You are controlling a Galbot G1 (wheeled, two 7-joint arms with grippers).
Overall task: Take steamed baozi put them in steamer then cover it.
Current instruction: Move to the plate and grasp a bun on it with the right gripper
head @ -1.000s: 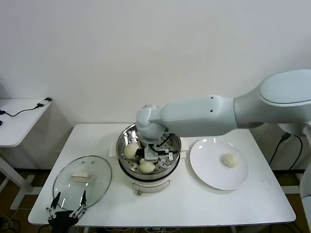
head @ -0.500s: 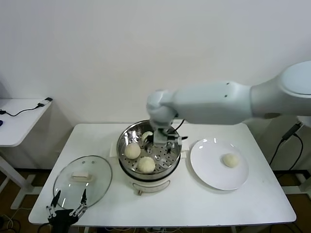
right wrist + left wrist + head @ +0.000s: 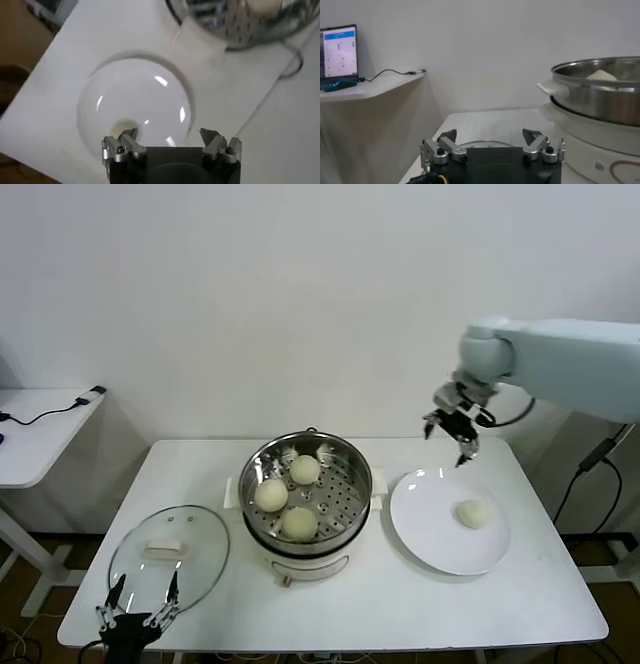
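Three cream-white baozi lie in the shiny steel steamer on its white pot base at the table's middle. A fourth baozi lies on the white plate to the right; it shows partly in the right wrist view. My right gripper is open and empty, up in the air above the plate's far edge. The glass cover with its white handle lies flat at the front left. My left gripper is open, parked low at the table's front left edge beside the cover.
A white side table with a cable stands at the far left. The steamer rim rises close to the left gripper in the left wrist view. Bare tabletop lies in front of the steamer and plate.
My right arm has left the steamer, open and empty, and swung right and up to above the plate. A third baozi now lies in the steamer. The left arm has not moved.
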